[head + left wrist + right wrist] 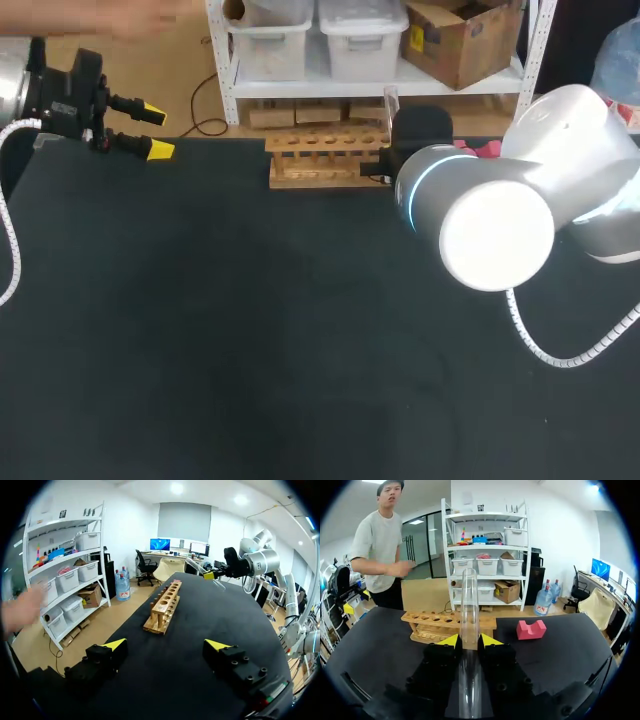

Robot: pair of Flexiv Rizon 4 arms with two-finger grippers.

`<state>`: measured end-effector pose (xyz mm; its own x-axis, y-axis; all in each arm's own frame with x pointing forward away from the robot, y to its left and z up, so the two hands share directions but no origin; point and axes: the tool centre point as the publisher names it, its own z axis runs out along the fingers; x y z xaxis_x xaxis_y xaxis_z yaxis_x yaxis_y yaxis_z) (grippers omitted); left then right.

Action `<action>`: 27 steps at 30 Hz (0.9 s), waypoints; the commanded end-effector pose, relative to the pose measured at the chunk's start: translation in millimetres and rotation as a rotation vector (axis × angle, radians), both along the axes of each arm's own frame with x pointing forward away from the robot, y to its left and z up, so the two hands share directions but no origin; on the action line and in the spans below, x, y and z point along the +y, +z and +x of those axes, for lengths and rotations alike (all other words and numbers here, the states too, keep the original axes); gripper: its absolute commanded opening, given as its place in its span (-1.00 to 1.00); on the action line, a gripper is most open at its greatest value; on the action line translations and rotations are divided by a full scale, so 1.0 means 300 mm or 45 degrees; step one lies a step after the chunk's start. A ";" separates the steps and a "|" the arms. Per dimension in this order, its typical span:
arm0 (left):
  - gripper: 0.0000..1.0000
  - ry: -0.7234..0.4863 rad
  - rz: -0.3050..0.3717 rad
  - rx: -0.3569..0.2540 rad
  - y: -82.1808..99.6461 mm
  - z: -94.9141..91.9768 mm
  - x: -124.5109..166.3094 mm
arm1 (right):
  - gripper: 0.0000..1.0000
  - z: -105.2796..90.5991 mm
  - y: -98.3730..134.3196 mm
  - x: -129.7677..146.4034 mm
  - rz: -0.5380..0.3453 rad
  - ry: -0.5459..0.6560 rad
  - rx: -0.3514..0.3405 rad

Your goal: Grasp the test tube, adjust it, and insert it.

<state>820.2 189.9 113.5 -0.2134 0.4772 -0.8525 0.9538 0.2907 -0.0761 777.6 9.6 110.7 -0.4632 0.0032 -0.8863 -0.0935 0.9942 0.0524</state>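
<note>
A clear glass test tube (pixel 469 600) stands upright between the yellow tips of my right gripper (pixel 470 641), which is shut on it. The wooden tube rack (pixel 445 625) with its row of holes lies just ahead of that gripper. In the head view the rack (pixel 325 160) sits at the table's far edge. The tube's top (pixel 391 103) pokes up by the rack's right end, and my right arm hides the fingers there. My left gripper (pixel 155 130) hangs open and empty at the far left corner, well away from the rack (pixel 165 605).
A pink notched block (pixel 530 629) rests on the black table to the right of the rack, also seen behind my right arm (pixel 487 148). The black mat (pixel 250 330) stretches wide in front of the rack.
</note>
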 end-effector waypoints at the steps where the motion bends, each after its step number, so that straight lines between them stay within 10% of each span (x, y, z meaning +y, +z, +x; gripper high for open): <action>1: 1.00 -0.002 0.000 -0.001 -0.002 0.003 0.001 | -1.00 -0.002 -0.001 -0.005 0.004 0.004 -0.005; 27: 1.00 -0.002 0.000 -0.001 -0.002 0.003 0.001 | -1.00 0.065 -0.050 0.118 0.011 -0.078 -0.038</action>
<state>820.2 189.9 113.5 -0.2134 0.4772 -0.8525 0.9538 0.2906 -0.0761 786.1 29.9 103.6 -0.4382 0.0362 -0.8981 -0.0512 0.9966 0.0652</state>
